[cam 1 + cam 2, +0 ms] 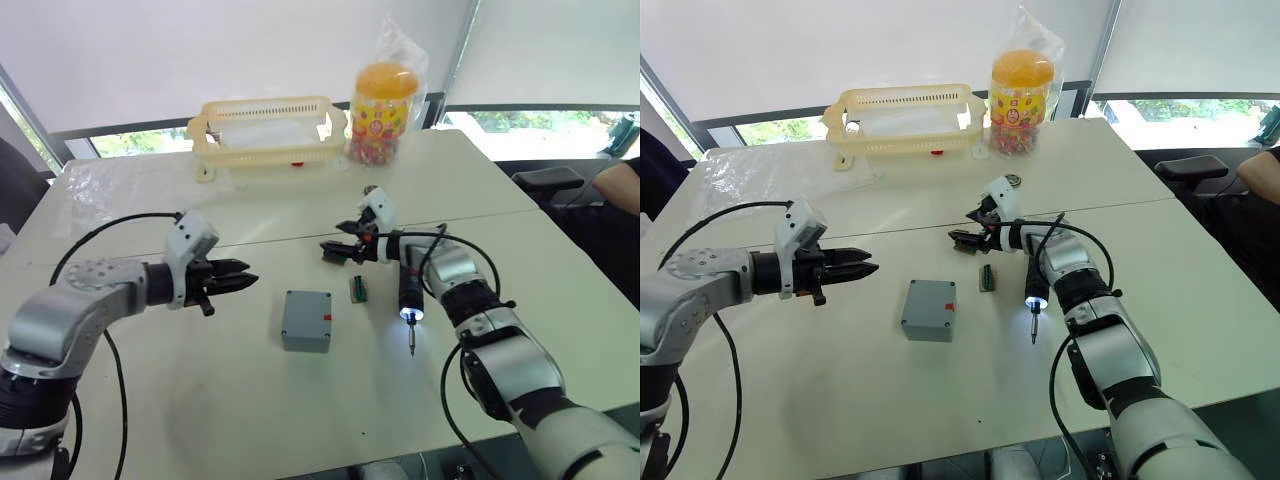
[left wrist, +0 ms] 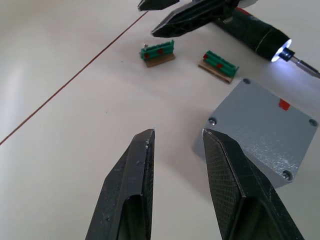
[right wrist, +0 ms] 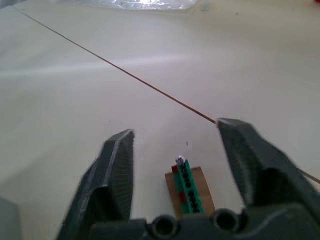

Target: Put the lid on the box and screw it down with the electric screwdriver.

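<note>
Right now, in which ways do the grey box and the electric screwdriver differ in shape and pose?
The box is a square light-grey block sitting flat, a lid with corner screws on top; the electric screwdriver is a slim dark cylinder lying on its side. The box shows a small red mark; the screwdriver's tip glows white and ends in a thin metal bit. Both rest on the table, ungripped.

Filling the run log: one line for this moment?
lid on box | electric screwdriver lying on table, lit | left gripper open, empty | right gripper open, empty
</note>
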You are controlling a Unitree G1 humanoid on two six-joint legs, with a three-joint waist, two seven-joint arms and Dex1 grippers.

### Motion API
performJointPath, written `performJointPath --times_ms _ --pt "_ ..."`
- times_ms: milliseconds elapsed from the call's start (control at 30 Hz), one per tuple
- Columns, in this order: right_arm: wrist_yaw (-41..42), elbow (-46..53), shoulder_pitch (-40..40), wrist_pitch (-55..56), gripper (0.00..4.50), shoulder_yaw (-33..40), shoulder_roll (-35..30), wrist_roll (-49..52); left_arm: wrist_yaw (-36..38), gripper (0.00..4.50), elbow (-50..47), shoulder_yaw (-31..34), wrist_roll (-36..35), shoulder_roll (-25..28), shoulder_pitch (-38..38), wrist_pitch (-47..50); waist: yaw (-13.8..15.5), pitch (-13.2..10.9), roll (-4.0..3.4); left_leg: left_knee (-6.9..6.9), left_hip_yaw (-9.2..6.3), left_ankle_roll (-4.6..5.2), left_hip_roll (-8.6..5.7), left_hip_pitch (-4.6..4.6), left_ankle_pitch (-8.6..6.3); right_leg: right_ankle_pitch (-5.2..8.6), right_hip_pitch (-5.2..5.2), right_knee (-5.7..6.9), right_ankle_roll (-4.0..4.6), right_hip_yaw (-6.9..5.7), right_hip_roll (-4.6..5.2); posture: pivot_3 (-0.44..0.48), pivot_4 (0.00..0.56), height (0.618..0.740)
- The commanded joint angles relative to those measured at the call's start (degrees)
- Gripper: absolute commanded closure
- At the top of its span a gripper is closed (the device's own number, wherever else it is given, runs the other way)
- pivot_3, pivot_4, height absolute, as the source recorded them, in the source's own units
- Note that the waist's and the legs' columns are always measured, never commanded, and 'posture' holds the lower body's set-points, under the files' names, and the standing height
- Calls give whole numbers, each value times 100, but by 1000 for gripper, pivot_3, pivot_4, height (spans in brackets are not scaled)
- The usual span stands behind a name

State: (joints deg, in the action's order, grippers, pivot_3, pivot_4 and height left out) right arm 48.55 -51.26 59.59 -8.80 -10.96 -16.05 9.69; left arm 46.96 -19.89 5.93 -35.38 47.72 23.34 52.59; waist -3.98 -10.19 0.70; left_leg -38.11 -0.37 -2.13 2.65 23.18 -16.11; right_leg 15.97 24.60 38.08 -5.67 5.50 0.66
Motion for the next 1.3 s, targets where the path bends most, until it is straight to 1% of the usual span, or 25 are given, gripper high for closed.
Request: performJointPath --times_ms 33,267,633,733,800,833,1100,1300 --pt "-3 -423 251 389 1931 189 128 -148 -212 3002 -360 192 -107 -88 -151 44 -2 0 0 0 0 -1 0 0 0 0 0 0 0 0 1 0 150 740" --pt "-76 -893 384 678 1931 268 280 -404 -379 3002 -412 172 -90 -189 -327 8 -11 0 -1 0 -3 -8 0 -3 4 -1 0 6 1 0 0 0 150 740" --pt "-189 -1221 443 798 1931 447 410 -651 -394 3002 -346 59 8 -218 -348 -111 -13 0 -1 2 -2 -18 0 -4 10 -1 0 7 1 0 0 0 150 740" --pt "-248 -1272 457 810 2841 493 437 -688 -401 3002 -328 23 50 -235 -362 -150 -13 0 -1 2 -2 -19 0 -4 10 -1 0 7 1 0 0 0 150 740" --pt "-266 -1300 452 811 3790 504 453 -723 -404 3002 -323 10 68 -229 -377 -171 -14 0 -1 2 -3 -19 0 -4 10 -1 0 7 0 0 0 0 150 740" --pt "-277 -1310 447 806 4424 508 457 -744 -411 3002 -323 10 75 -227 -380 -174 -15 0 -1 2 -3 -19 0 -4 10 -1 0 7 1 0 0 0 150 740" --pt "-249 -1266 414 794 4469 615 454 -800 -434 3002 -353 60 75 -234 -398 -171 -15 0 -2 3 -3 -20 0 -5 11 -1 0 8 1 0 0 0 150 740" --pt "-104 -792 410 792 4469 707 299 -757 -441 3002 -365 29 73 -262 -404 -179 -12 0 -1 3 -3 -23 0 -4 12 -1 0 9 1 0 0 0 150 740"
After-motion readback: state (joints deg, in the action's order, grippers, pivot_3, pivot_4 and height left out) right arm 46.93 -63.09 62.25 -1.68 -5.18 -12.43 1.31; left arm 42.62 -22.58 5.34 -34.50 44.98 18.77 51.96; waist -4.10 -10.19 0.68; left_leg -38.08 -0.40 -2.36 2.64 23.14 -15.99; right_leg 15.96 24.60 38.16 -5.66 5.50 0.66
